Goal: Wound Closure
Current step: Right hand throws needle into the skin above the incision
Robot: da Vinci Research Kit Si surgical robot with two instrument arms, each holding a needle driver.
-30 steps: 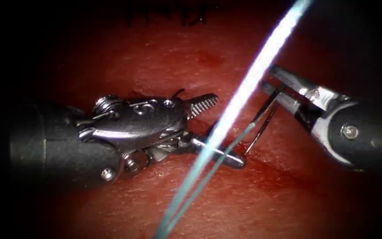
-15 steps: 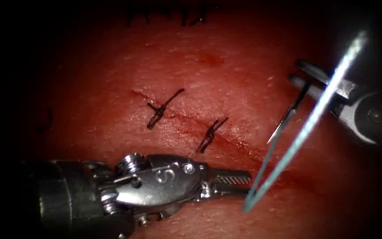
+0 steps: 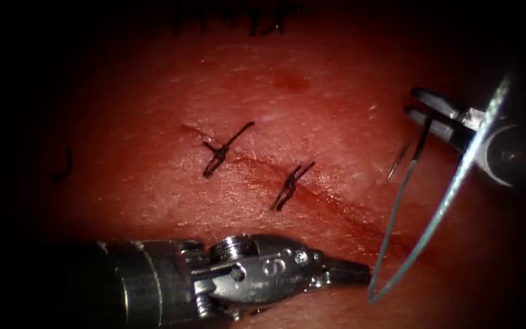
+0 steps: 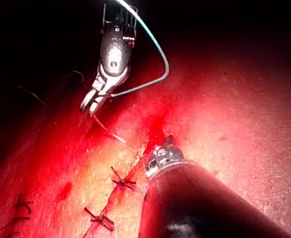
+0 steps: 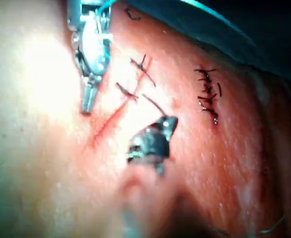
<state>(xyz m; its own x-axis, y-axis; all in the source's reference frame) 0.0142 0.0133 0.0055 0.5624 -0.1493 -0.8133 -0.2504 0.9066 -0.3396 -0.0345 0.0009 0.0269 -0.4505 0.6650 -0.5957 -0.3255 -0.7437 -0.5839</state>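
The right claw (image 3: 420, 114), clamped on the needle (image 3: 410, 148) near its tail, has lifted toward 2 o'clock, trailing thread (image 3: 424, 234); the left claw (image 3: 360, 274) has closed, empty, retreating toward 6.

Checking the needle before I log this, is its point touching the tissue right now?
Apart. In the endoscope view the needle hangs from the right tool, which is shut on its upper end, its point clear above the tissue.

left tool (image 3: 360, 274) closed low, right tool (image 3: 418, 109) clamped, raised
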